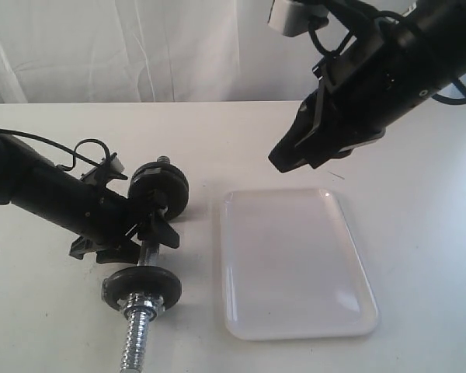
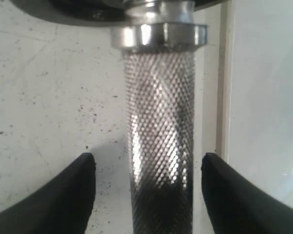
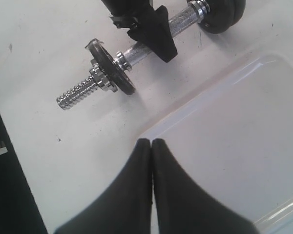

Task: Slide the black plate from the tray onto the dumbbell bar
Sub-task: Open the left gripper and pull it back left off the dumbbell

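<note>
Exterior view: obliquely down on the tray (image 1: 295, 264) from well back. Left wrist view: very close over the bar (image 2: 161, 146) beside the tray. Right wrist view: higher, shows both.

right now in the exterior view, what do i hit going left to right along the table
left arm → dumbbell bar → tray
</note>
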